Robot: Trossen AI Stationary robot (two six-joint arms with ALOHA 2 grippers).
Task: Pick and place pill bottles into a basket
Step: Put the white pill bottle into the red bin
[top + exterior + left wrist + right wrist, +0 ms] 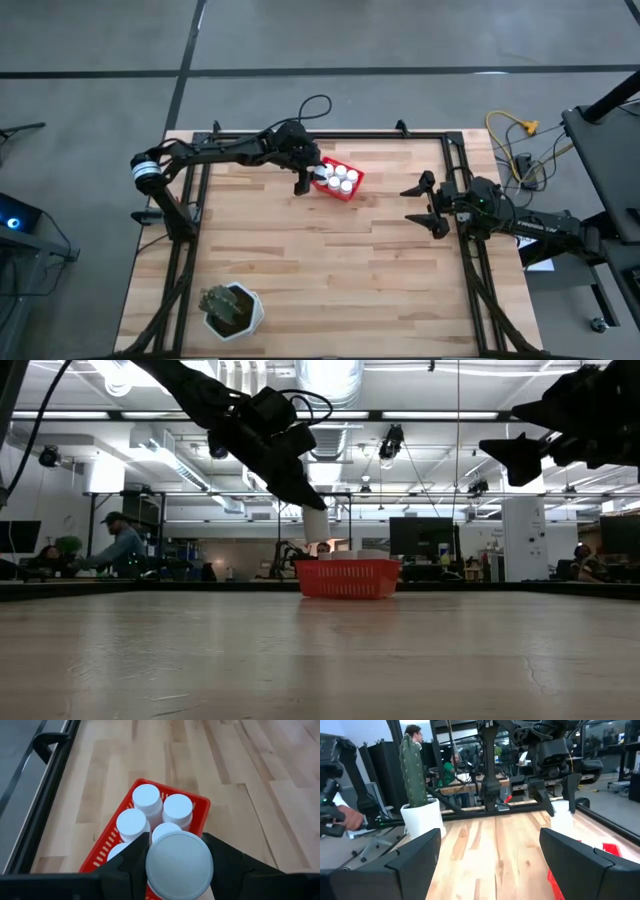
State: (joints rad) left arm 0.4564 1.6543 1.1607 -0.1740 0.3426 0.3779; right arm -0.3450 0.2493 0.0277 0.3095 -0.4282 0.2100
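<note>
Left tool [178,870] clamped on a pill bottle [179,865] above the red basket [201,808]; right tool [424,204] spread wide, idle aside.

A small bright red plastic basket [349,190] with slotted sides sits toward the far side of the wooden table, turned at an angle to the table's edges. Five white-capped pill bottles [147,800] stand upright inside it, packed close together with their round caps facing up. A sixth bottle [179,864], also upright, hangs above the basket's open end, gripped by its sides between two dark fingers, its cap above the others.
</note>
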